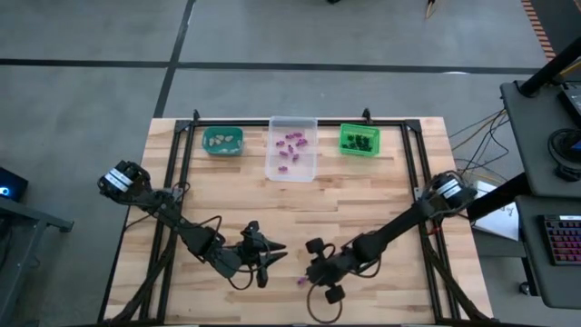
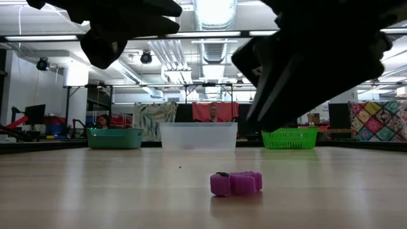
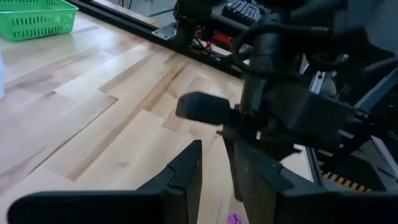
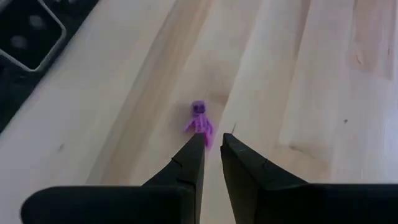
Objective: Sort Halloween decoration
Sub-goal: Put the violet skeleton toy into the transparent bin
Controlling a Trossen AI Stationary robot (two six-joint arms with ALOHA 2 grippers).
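Along the 12 o'clock edge of the wooden table [image 1: 381, 200] stand three bins in a row. The teal bin [image 1: 222, 140], toward 11 o'clock, holds a few pale beige trinkets [image 1: 223, 140]. The clear bin [image 1: 292, 149] at 12 o'clock holds several purple trinkets [image 1: 291, 146]. The green bin [image 1: 359, 140], toward 1 o'clock, holds black trinkets [image 1: 360, 141]. One loose purple trinket [image 1: 301, 282] lies on the bare wood near 6 o'clock, well apart from all three bins; the low view shows it resting flat on the table top [image 2: 236, 182], and the right wrist view shows it as a small skeleton-like figure [image 4: 200, 122]. The right gripper [image 1: 311, 269] hangs just beside this trinket, at about its 1 o'clock, with its fingers [image 4: 186, 163] drawn close together, only a thin gap between them and nothing held; their tips sit right next to the figure. The left gripper [image 1: 274, 254] is raised well above the table at about 7 o'clock, near the right gripper, its fingers [image 3: 186, 174] also nearly together and holding nothing.
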